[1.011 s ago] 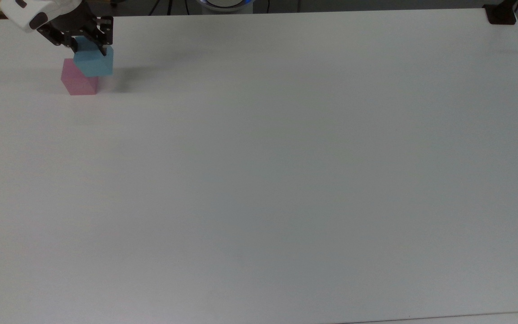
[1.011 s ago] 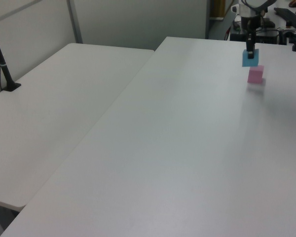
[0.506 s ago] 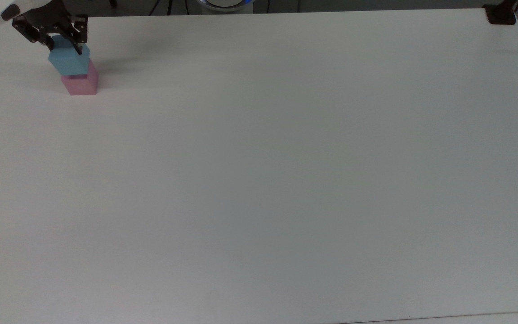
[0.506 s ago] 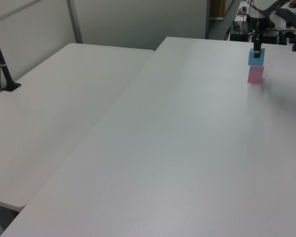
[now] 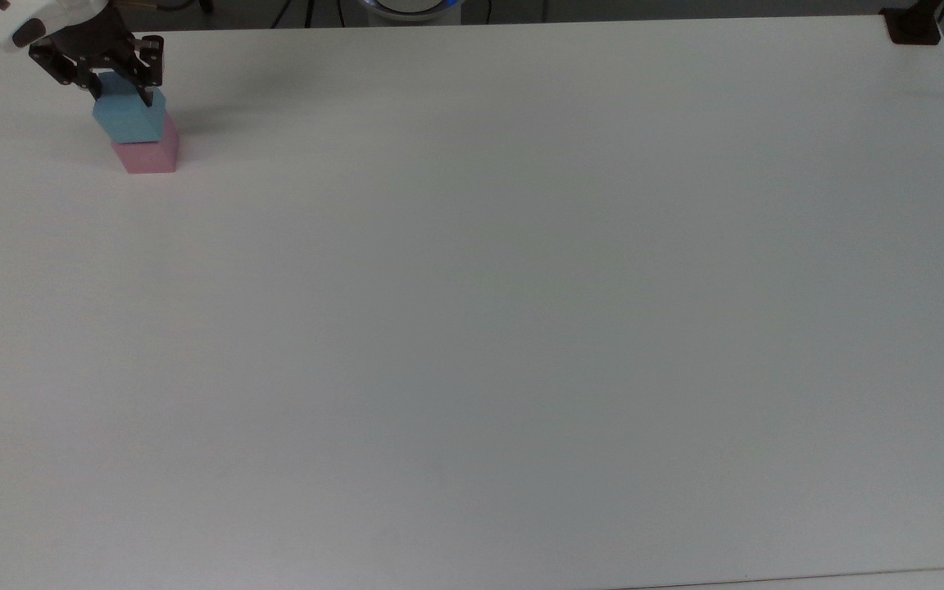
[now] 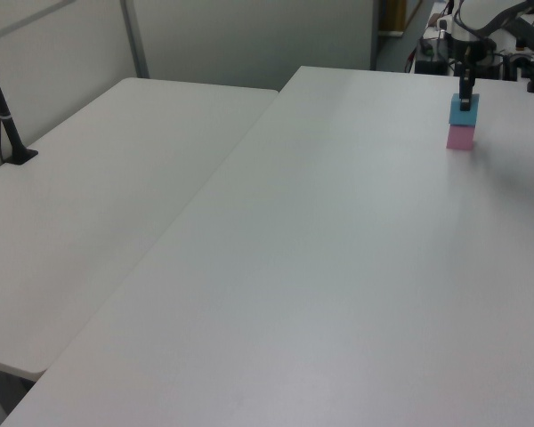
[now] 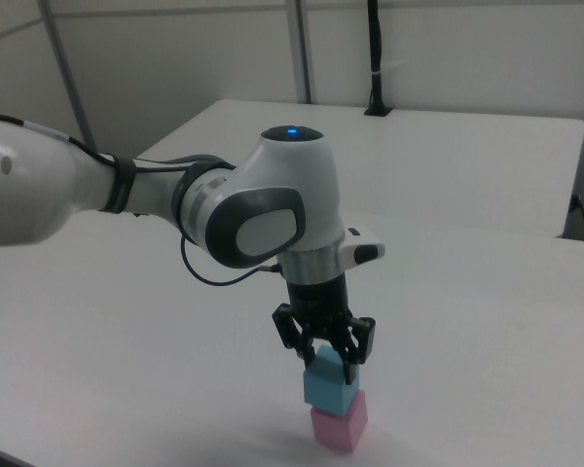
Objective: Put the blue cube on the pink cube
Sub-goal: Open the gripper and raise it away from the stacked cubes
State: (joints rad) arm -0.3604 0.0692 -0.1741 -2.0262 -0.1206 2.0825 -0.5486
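Right view, nearest first: the pink cube [image 7: 339, 427] sits flat on the white tabletop [image 7: 487, 341], close to the near edge of the tabletop at the bottom of the right view. The blue cube [image 7: 330, 384] rests directly on top of it, touching, turned a little and set slightly toward the right view's left, so the faces do not line up. Above, the gripper [image 7: 328, 356] stands vertical over the stack, jaws closed on the blue cube's upper part, one finger on each side. Behind it the white arm [image 7: 175, 199] runs off to the right view's left. Judged step: placement is at its end; the blue cube looks seated but not released. Next move calls for parting the jaws without dragging the cube, then a straight lift clear; any sideways pull could slide the offset blue cube off. Top view: the stack, pink cube [image 5: 148, 156] under blue cube [image 5: 129, 119], lies in the far left corner, near the far edge and the top view's left edge, the gripper [image 5: 115, 86] over it. Room is tight toward those two edges; the wide bare tabletop toward the top view's right and bottom leaves free passage. Farther off in the left view, a second table [image 6: 98, 187] abuts the tabletop, carrying a black post [image 6: 4, 116].
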